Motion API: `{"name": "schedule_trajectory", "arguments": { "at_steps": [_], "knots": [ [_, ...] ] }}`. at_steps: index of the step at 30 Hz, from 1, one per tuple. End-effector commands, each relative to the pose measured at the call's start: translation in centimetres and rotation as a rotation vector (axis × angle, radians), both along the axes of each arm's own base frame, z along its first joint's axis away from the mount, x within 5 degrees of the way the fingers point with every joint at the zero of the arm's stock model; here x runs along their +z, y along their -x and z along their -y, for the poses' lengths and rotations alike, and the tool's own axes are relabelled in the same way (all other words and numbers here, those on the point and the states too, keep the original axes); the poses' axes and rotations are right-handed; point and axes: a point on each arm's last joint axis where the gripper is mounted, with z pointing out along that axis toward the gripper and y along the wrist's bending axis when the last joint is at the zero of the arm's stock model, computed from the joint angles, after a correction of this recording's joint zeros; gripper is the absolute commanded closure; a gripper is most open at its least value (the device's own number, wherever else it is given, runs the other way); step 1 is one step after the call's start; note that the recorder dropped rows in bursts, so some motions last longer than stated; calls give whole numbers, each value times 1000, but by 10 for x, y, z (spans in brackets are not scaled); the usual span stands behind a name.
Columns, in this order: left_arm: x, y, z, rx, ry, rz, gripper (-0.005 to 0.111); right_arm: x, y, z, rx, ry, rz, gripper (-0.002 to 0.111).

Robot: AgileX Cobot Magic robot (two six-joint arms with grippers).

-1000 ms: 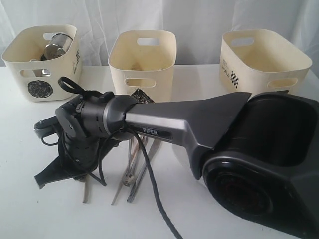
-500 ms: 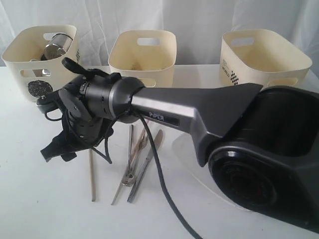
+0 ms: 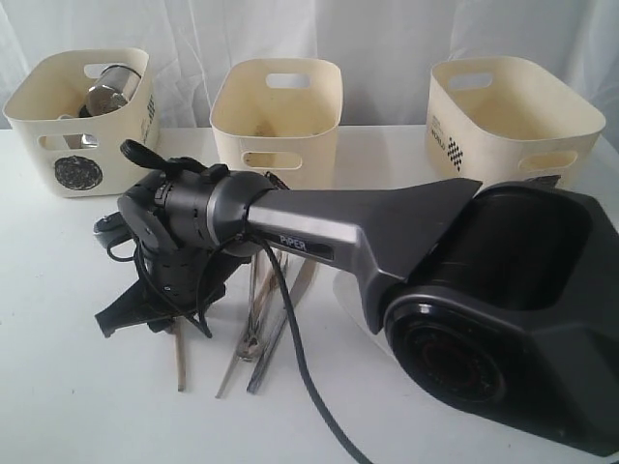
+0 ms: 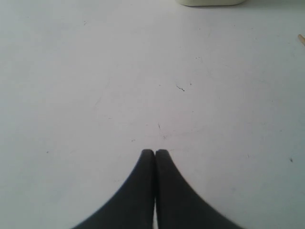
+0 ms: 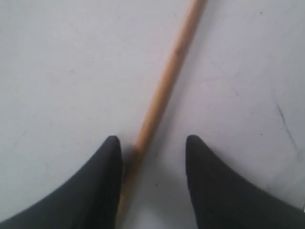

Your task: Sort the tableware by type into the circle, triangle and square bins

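Observation:
My right gripper [image 3: 118,317] has reached across to the left half of the table and hangs low, open. In the right wrist view the right gripper [image 5: 150,139] straddles a thin wooden chopstick [image 5: 164,88] lying on the table, close to one finger. The same chopstick [image 3: 179,356] pokes out below the gripper. Beside it lie a steel fork [image 3: 250,340] and knife [image 3: 286,314]. At the back stand the circle bin [image 3: 58,130] holding a steel mug [image 3: 109,87], a middle bin [image 3: 276,121] and a right-hand bin [image 3: 513,121]. My left gripper [image 4: 155,151] is shut over bare table.
The right arm's dark link [image 3: 358,227] and bulky base [image 3: 503,319] cover the middle and right of the table, hiding the middle bin's mark. A white plate edge [image 3: 340,290] shows under the arm. A cable [image 3: 300,377] trails toward the front.
The right gripper rose off the table, shifted a little to the right, then came down again over the chopstick. The chopstick has shifted a little to the right; the other cutlery and bins have not moved.

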Motion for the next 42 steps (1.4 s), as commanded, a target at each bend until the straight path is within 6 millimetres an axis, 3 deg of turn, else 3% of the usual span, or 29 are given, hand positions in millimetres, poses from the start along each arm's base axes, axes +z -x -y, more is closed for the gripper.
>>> {"name": "schedule_trajectory", "arguments": {
  "at_steps": [1, 5, 10, 13, 18, 22, 32, 42],
  "knots": [
    [-1, 1, 0, -1, -1, -9, 106, -19, 2, 7, -5, 82, -56, 85],
    [-1, 1, 0, -1, -1, -9, 106, -19, 2, 7, 0, 82, -57, 108],
    [-1, 1, 0, -1, -1, -9, 106, -8, 4, 9, 12, 90, -71, 108],
    [-1, 1, 0, -1, -1, -9, 106, 23, 5, 9, 100, 87, -40, 108],
    [-1, 1, 0, -1, -1, -9, 106, 98, 3, 22, 132, 15, 52, 108],
    [-1, 1, 0, -1, -1, -9, 106, 133, 2, 34, 164, -106, 67, 108],
    [-1, 1, 0, -1, -1, -9, 106, 152, -12, 72, 100, -417, -210, 108],
    [-1, 1, 0, -1, -1, -9, 106, 182, -35, 133, 134, -362, -39, 108]
  ]
}}
